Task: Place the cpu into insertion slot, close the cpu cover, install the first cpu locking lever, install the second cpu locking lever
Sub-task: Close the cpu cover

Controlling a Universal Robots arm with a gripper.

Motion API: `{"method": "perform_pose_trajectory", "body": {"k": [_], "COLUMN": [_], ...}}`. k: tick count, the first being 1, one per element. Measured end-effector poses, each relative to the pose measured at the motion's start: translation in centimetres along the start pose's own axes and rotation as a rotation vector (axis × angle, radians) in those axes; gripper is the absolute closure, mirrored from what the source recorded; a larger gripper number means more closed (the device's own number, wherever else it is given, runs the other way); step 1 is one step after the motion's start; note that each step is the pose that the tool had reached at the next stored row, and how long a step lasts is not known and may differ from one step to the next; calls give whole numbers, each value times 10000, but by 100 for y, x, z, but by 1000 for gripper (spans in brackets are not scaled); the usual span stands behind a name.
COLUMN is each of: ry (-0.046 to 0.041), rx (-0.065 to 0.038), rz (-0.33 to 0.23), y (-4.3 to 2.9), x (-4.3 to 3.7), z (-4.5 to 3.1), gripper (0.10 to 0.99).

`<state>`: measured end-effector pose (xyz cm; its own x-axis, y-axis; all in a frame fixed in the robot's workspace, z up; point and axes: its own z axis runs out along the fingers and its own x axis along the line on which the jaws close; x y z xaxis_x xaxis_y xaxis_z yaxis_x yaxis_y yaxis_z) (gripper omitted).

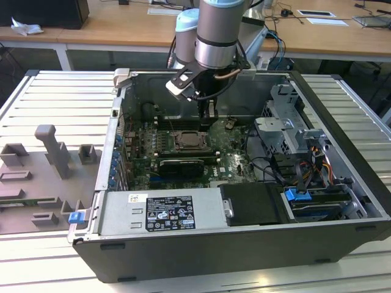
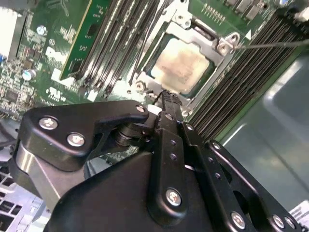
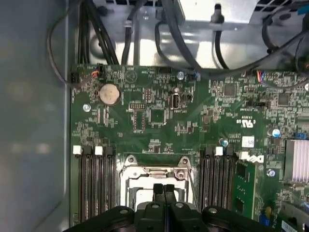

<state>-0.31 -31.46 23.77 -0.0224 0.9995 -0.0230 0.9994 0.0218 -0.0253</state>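
My pincer [image 1: 208,117] hangs over the far edge of the insertion slot [image 1: 189,141], its two fingers pressed flat together with nothing between them. I judge this narrow tip suits nudging thin metal rather than gripping. The cpu [image 2: 181,65] lies seated in the slot, its pale top showing through the window of the cpu cover [image 2: 199,34], which looks folded down flat around it. In the second wrist view a locking lever [image 2: 270,44] runs out from the slot's corner as a thin wire over the memory slots [image 2: 251,77], so I judge it not yet latched. Whether my tip touches the cover's rim I cannot tell. The green circuit board [image 3: 159,116] faces up at me because the computer case [image 1: 201,259] lies on its side with the panel off. The case rests on a slatted metal table [image 1: 49,97], and grey fixture blocks [image 1: 52,146] stand near the exterior view's left. Wooden desks [image 1: 122,24] cross the far side of the room.
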Motion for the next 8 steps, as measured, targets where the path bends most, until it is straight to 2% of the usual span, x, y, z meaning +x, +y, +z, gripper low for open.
{"method": "perform_pose_trajectory", "body": {"k": [2,8], "ry": [-3,-3], "rx": [-2,-16], "rz": [-72,-92], "y": [-86,-132], "x": [2,4], "z": [24,31], "gripper": [980,980]}}
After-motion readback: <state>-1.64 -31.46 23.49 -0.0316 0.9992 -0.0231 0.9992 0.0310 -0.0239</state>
